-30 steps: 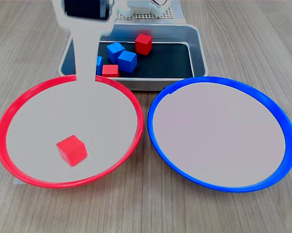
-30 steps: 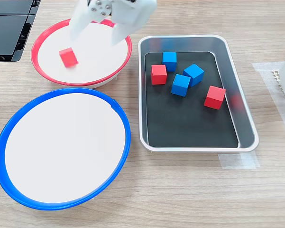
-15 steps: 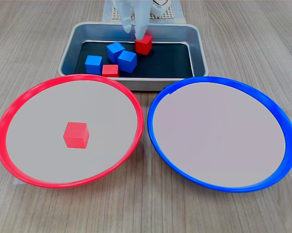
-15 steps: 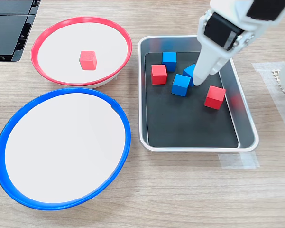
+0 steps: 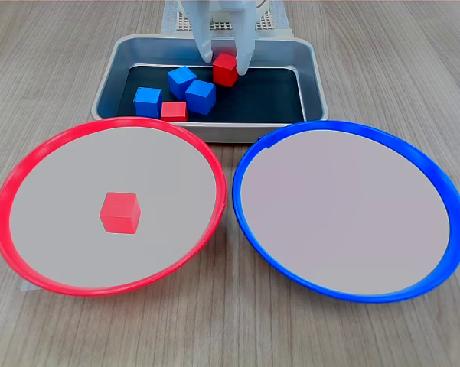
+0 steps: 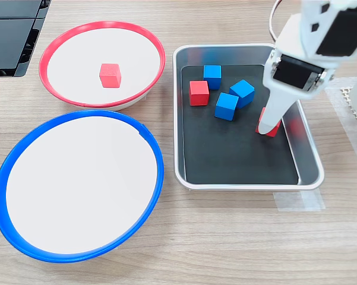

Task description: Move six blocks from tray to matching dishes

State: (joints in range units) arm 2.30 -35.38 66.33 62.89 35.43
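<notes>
Inside the silver metal tray (image 5: 310, 76), white tool (image 5: 224, 63) spread open, straddling a matte red cube (image 5: 225, 69); blue cubes (image 5: 191, 88) nearby

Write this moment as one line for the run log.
gripper: open, straddling red block in tray | red dish: one red block | blue dish: no blocks

Front view low, second overhead — tray (image 5: 312, 92) shared
</notes>
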